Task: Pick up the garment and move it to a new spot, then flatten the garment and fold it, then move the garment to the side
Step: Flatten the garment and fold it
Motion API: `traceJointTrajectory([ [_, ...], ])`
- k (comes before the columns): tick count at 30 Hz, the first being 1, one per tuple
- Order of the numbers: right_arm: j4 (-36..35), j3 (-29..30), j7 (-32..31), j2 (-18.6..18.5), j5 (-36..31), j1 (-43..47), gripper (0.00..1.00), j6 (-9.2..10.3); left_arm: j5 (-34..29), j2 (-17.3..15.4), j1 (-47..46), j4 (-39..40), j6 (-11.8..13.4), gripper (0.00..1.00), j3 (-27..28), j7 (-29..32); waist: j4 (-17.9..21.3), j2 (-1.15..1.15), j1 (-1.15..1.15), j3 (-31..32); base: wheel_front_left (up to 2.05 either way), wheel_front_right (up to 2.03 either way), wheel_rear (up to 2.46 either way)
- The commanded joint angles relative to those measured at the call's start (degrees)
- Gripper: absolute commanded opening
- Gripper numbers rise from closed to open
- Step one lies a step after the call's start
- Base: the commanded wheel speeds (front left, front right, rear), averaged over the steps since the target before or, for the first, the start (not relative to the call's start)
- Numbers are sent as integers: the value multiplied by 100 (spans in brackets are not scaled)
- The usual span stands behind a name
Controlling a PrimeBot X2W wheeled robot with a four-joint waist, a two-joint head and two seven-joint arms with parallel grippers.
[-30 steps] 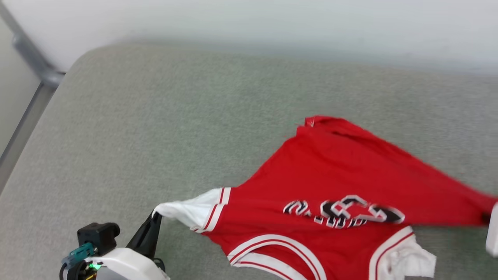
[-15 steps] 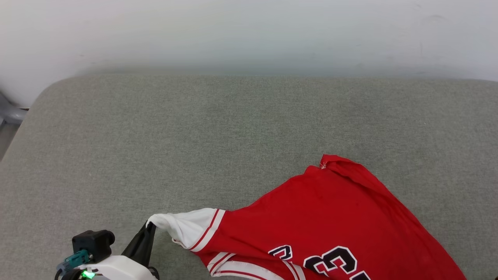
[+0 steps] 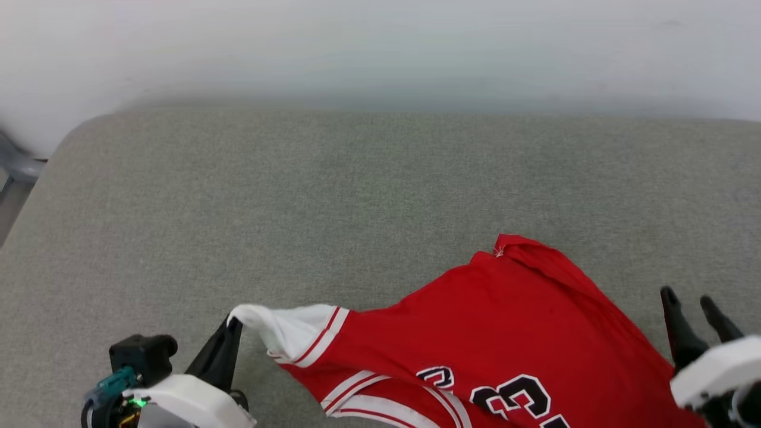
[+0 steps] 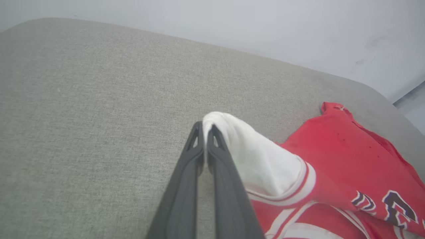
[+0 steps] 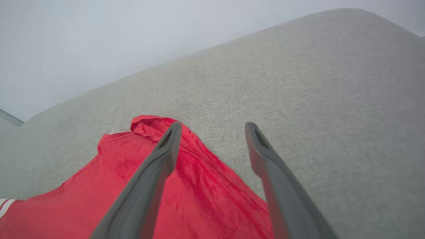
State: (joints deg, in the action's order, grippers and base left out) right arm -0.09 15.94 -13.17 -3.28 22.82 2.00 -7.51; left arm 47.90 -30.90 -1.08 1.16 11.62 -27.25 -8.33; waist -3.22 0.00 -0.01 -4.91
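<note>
The garment [image 3: 505, 333], sleeve tip clamped tight in the left gripper [image 3: 233, 324] while the right gripper [image 3: 688, 296] gapes empty, could bunch if dragged one-sided.

We are looking at a bare, plain room, more like a test room than a furnished home, though we are not seeing enough to say for sure. A broad pad [image 3: 238, 196], covered in grey-green cloth and rounded at its corners, is standing before a blank white wall [image 3: 380, 47]. A grey metal rail [image 3: 15, 169] is running past the pad's far left corner. A red shirt [image 3: 523, 321] is lying at the pad's near right edge.
</note>
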Motion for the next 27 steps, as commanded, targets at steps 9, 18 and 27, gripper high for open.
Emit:
traceJointTrajectory([
  [9, 968, -747, -1546, -960, -217, -1794, 100, 4, -216, 169, -666, 233, -164, 0, -128, -89, -562, 0, 1, -601, 0, 0, 0],
  [18, 1576, -2028, -3176, -1694, -153, -2968, 100, 4, -279, 407, -1112, 89, -423, 0, -281, -215, -934, 0, 1, -1145, 0, 0, 0],
  [27, 2436, -3266, -4285, -2083, 318, -3139, 100, 2, -220, 555, -1362, -211, -638, 0, -327, -307, -1056, 0, 1, -1401, 0, 0, 0],
])
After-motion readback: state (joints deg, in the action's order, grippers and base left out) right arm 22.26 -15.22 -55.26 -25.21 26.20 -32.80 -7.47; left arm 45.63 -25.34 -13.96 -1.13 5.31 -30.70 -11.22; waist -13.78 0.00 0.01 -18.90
